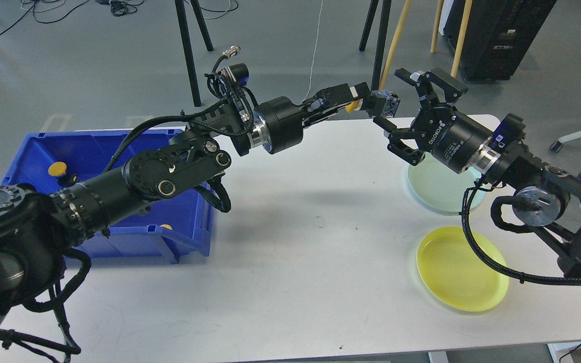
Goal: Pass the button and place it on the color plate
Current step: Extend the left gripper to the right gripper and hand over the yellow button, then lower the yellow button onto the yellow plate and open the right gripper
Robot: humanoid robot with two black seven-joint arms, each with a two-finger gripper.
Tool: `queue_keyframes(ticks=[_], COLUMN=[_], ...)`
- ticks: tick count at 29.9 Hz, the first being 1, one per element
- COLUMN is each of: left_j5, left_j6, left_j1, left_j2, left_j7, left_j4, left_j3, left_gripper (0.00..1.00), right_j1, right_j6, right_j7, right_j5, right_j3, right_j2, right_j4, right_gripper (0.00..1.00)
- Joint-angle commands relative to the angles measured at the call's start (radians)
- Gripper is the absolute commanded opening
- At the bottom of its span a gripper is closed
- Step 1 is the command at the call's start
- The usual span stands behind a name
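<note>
1. Left gripper (366, 103): raised above the far edge of the white tabletop (290, 262), jaws closed on a yellow-capped button (377, 104).
2. Right gripper (405, 108): facing the left gripper, jaws spread wide, one finger above and one below the button's blue end.
3. Pale green plate (439, 189): on the tabletop, under the right gripper's wrist.
4. Yellow plate (462, 269): nearer the front edge, bare.
5. Blue bin (119, 151): at the tabletop's left, holding further yellow buttons (57, 169).
</note>
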Motion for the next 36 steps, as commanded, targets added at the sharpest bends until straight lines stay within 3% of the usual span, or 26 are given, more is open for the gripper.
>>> queue_keyframes(ticks=[1,8,10,12,14,15,17,18,20,24,27,36], left_j5=[0.0,0.0,0.0,-0.001,-0.001,-0.004,-0.015,-0.02,-0.032,-0.034,-0.034,-0.035], left_j6=[0.0,0.0,0.002,0.002,0.003,0.008,0.017,0.011,0.002,-0.06,-0.133,-0.17], left_j1=[0.0,0.0,0.0,0.0,0.001,0.0,0.001,0.003,0.01,0.018,0.032,0.055], left_j2=[0.0,0.0,0.0,0.0,0.0,-0.003,-0.014,-0.014,-0.008,0.003,0.008,0.119], left_j7=[0.0,0.0,0.0,0.0,0.0,0.0,0.0,0.0,0.0,0.0,0.0,0.0], left_j4=[0.0,0.0,0.0,0.0,0.0,0.0,-0.002,-0.005,-0.015,-0.02,-0.028,-0.097], left_j3=[0.0,-0.002,-0.003,-0.003,-0.005,-0.008,-0.029,-0.044,-0.067,-0.093,-0.133,-0.207], left_gripper=[0.07,0.07,0.07,0.07,0.12,0.21,0.58,0.72,0.87,0.93,0.93,0.93], right_j1=[0.0,0.0,0.001,-0.002,-0.003,-0.006,-0.011,-0.011,-0.014,-0.064,-0.199,-0.813], right_j6=[-0.006,-0.013,-0.029,-0.055,-0.064,-0.066,-0.076,-0.089,-0.121,-0.188,-0.236,-0.311], right_j7=[0.001,0.0,-0.003,-0.004,-0.003,-0.003,-0.003,-0.005,-0.007,-0.011,-0.014,-0.016], right_j5=[-0.002,-0.011,-0.012,-0.011,-0.009,-0.009,-0.009,-0.009,-0.005,0.036,0.165,0.443], right_j3=[-0.001,-0.01,-0.005,-0.004,-0.002,-0.004,-0.002,-0.001,0.001,0.022,0.085,0.323], right_j2=[0.018,0.019,0.021,0.024,0.022,0.021,0.021,0.021,0.019,0.012,0.001,-0.111], right_j4=[-0.002,0.001,-0.001,0.002,0.01,0.013,0.012,0.01,0.007,-0.001,0.016,0.232], right_gripper=[0.69,0.29,0.07,0.03,0.01,0.01,0.01,0.01,0.01,0.01,0.01,0.01])
